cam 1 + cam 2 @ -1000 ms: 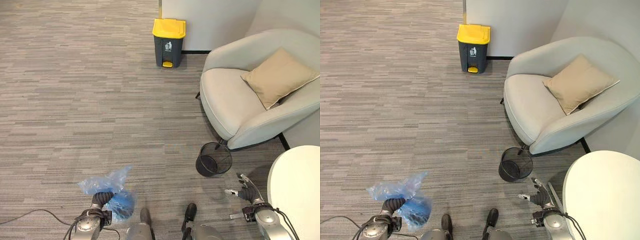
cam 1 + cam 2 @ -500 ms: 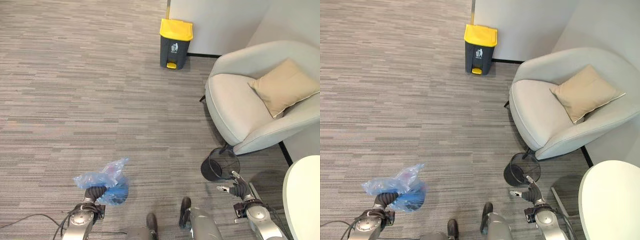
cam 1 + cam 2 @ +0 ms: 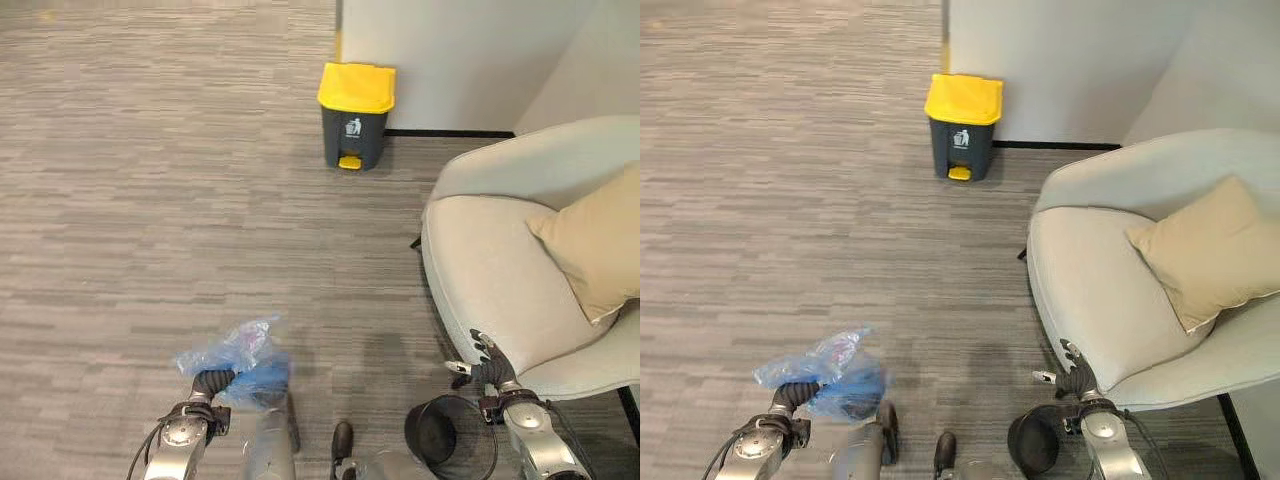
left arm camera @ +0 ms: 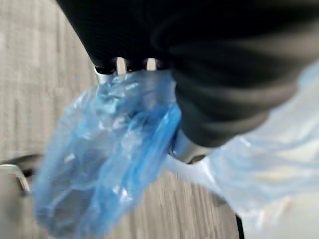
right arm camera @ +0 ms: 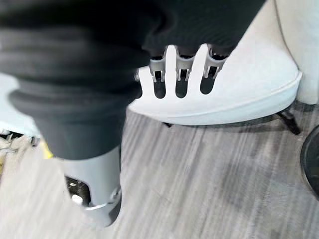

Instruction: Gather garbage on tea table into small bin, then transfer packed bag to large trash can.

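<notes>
Over grey carpet, my left hand clenched the neck of a crinkled, translucent blue bag, bulging and dark-blue below; my right hand hung released

It looked like an office lounge or waiting corner. Grey striped carpet tiles covered the whole floor, the sort laid in commercial rooms. A pale grey tub armchair with a tan cushion stood by a plain white wall. A dark pedal bin with a yellow lid stood against that wall, and a black wire-mesh wastebasket stood beside the chair.
</notes>
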{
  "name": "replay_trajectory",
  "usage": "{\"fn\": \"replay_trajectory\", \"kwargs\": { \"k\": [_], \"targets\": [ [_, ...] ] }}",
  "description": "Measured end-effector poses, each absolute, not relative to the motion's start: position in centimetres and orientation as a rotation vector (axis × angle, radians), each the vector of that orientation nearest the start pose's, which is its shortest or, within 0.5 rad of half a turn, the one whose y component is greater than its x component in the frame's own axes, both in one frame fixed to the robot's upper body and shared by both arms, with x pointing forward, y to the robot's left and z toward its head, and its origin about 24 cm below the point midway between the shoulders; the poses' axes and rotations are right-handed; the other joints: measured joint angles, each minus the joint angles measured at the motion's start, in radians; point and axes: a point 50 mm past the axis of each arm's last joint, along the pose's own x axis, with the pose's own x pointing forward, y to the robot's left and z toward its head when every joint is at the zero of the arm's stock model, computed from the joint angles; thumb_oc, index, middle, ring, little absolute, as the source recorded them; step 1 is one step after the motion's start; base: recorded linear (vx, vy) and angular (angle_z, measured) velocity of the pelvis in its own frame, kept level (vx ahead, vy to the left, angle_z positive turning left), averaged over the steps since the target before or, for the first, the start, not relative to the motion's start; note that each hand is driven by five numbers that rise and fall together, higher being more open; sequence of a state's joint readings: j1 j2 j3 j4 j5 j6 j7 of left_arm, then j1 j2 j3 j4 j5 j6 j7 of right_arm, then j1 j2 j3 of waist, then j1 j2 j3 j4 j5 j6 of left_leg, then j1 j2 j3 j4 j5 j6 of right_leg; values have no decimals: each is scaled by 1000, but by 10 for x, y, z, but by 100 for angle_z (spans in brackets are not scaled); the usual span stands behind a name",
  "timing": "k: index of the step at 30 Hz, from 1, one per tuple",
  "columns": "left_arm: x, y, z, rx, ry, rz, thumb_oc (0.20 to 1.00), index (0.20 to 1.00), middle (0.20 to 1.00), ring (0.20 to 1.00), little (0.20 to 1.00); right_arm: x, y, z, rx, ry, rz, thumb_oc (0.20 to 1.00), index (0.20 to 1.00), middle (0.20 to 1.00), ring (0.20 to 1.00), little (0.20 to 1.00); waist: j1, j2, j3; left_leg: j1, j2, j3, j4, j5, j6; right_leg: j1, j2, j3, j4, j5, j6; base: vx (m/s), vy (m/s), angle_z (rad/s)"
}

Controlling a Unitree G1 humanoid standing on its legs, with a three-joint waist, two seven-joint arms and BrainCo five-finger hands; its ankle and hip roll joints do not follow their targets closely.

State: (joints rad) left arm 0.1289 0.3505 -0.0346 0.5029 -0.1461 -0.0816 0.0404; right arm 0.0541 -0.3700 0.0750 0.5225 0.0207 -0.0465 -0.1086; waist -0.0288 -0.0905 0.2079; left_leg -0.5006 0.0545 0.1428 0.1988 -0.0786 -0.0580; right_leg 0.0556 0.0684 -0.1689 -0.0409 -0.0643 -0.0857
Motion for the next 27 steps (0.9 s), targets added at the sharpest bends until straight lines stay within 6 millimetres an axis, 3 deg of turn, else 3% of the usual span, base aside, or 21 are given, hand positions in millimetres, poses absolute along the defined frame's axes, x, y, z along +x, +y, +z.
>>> {"fn": "replay_trajectory", "kwargs": {
  "k": [2, 3, 4, 5, 6, 7, 9, 11, 12, 13, 14, 15, 16, 17, 19, 20, 21, 22, 24, 25, 27],
  "targets": [
    [174, 248, -76, 199, 566, 143, 200, 200, 200, 200, 200, 197, -256, -68, -398, 561, -143, 1000, 1000, 1000, 1000, 1000, 26, 38, 22, -26, -21, 6, -120, 20, -1, 102, 22, 33, -39, -39, 34, 431, 100, -76],
    [170, 250, -77, 202, 577, 150, 200, 200, 200, 200, 200, 180, -256, -79, -407, 619, -135, 1000, 1000, 1000, 1000, 1000, 44, 39, 6, -9, -65, 22, -92, 34, 22, 177, 11, 46, -37, -88, 7, 777, 338, -57],
    [173, 250, -76, 208, 573, 147, 200, 200, 200, 200, 200, 172, -252, -85, -399, 647, -125, 1000, 1000, 1000, 1000, 1000, 22, 27, -15, 123, -127, 57, -153, 131, 185, 226, -33, 54, 61, -177, 114, 849, 429, -55],
    [172, 258, -70, 266, 570, 117, 200, 200, 200, 200, 200, 173, -249, -79, -369, 608, -138, 1000, 1000, 1000, 1000, 1000, 4, -10, -12, 168, -128, 96, -38, 187, 250, 269, -69, 73, 128, -185, 185, 906, 500, -35],
    [164, 268, -71, 295, 593, 132, 200, 200, 200, 200, 200, 172, -245, -77, -356, 588, -136, 1000, 1000, 1000, 1000, 1000, 12, -39, -23, 185, -144, 119, 41, 96, 234, 288, -113, 84, 193, -169, 177, 443, 330, -86],
    [161, 283, -67, 294, 587, 209, 200, 200, 200, 200, 200, 178, -242, -77, -369, 587, -115, 1000, 1000, 1000, 1000, 1000, 19, -52, -74, 236, -157, 137, -6, 46, 231, 122, -154, 69, 506, -150, 151, 297, 246, -56],
    [185, 282, -54, 306, 520, 191, 200, 200, 200, 200, 200, 185, -232, -76, -356, 569, -88, 1000, 1000, 1000, 1000, 1000, 17, -48, -73, 270, -183, 97, -74, 74, 264, -19, -166, 64, 588, -228, 193, 220, 165, -2],
    [197, 277, -52, 297, 496, 189, 200, 200, 200, 200, 200, 205, -222, -64, -350, 498, -53, 1000, 1000, 1000, 1000, 1000, 21, 16, -29, 344, -185, 56, -135, 70, 254, -199, -170, 51, 665, -281, 188, 264, 93, 17],
    [197, 267, -57, 285, 505, 164, 200, 200, 200, 200, 200, 213, -220, -57, -356, 463, -41, 1000, 1000, 1000, 1000, 1000, 22, 75, -3, 414, -177, 51, -154, 43, 199, -311, -161, 31, 599, -271, 167, 277, 52, 11],
    [196, 262, -59, 270, 507, 160, 200, 200, 200, 200, 200, 215, -220, -56, -369, 458, -30, 1000, 1000, 1000, 1000, 1000, 24, 87, 4, 422, -164, 50, -133, -30, 59, -379, -156, 26, 533, -228, 141, 381, 17, 23],
    [194, 264, -59, 276, 502, 161, 200, 200, 200, 200, 200, 218, -216, -54, -365, 446, -19, 1000, 1000, 1000, 1000, 1000, 31, 62, 15, 393, -163, 93, -49, -114, 71, -422, -204, 26, 447, -152, 149, 236, -31, 54],
    [192, 266, -59, 289, 508, 154, 200, 200, 200, 200, 200, 212, -220, -58, -368, 468, -24, 1000, 1000, 1000, 1000, 1000, 13, 56, 15, 431, -182, 83, -79, -83, 260, -480, -236, 34, 437, -98, 207, 324, -58, 51],
    [183, 270, -63, 277, 532, 189, 200, 200, 200, 200, 200, 206, -217, -64, -371, 500, -6, 1000, 1000, 1000, 1000, 1000, 18, 31, 9, 479, -200, 89, -118, -77, 205, -539, -251, 24, 411, -64, 196, 172, -42, 51],
    [178, 271, -66, 280, 551, 196, 200, 200, 200, 200, 200, 205, -219, -63, -371, 494, -11, 1000, 1000, 1000, 1000, 1000, 9, 37, 10, 497, -201, 81, -132, -76, 207, -548, -243, -14, 343, -31, 182, 189, -55, 28],
    [171, 269, -70, 276, 576, 188, 200, 200, 200, 200, 200, 201, -225, -65, -368, 516, -36, 1000, 1000, 1000, 1000, 1000, 13, 53, 20, 572, -198, 79, -150, -84, 192, -542, -153, -109, 232, 88, 45, 322, -136, 33],
    [172, 263, -73, 254, 576, 184, 200, 200, 200, 200, 200, 202, -231, -63, -379, 509, -51, 1000, 1000, 1000, 1000, 1000, -13, 65, 13, 620, -202, 27, -136, -95, 168, -523, -105, -161, 208, 110, 13, 481, -235, 64],
    [182, 256, -70, 238, 550, 172, 200, 200, 200, 200, 200, 202, -238, -63, -391, 517, -69, 1000, 1000, 1000, 1000, 1000, -22, 74, 17, 646, -211, 5, -137, -106, 148, -530, -97, -175, 207, 105, 16, 420, -220, 101],
    [187, 252, -69, 231, 535, 164, 200, 200, 200, 200, 200, 197, -244, -67, -391, 546, -88, 1000, 1000, 1000, 1000, 1000, -21, 68, 14, 695, -235, -7, -133, -116, 129, -496, -89, -192, 161, 94, -27, 530, -313, 72],
    [178, 247, -77, 207, 573, 164, 200, 200, 200, 200, 200, 195, -250, -68, -405, 560, -98, 1000, 1000, 1000, 1000, 1000, -8, 88, 16, 755, -239, -30, -61, -117, 83, -429, -97, -156, 184, 194, -116, 406, -293, 18],
    [172, 246, -80, 201, 590, 163, 200, 200, 200, 200, 200, 195, -250, -69, -404, 568, -96, 1000, 1000, 1000, 1000, 1000, -1, 93, 13, 732, -229, -36, 46, -124, 27, -392, -102, -132, 192, 193, -117, 188, -162, 5],
    [165, 252, -79, 215, 591, 163, 200, 200, 200, 200, 200, 192, -248, -66, -401, 551, -92, 1000, 1000, 1000, 1000, 1000, 12, 81, -7, 674, -146, -18, 99, -187, -2, -297, -92, -132, 115, 175, -98, 231, -207, 10]
  ]
}}
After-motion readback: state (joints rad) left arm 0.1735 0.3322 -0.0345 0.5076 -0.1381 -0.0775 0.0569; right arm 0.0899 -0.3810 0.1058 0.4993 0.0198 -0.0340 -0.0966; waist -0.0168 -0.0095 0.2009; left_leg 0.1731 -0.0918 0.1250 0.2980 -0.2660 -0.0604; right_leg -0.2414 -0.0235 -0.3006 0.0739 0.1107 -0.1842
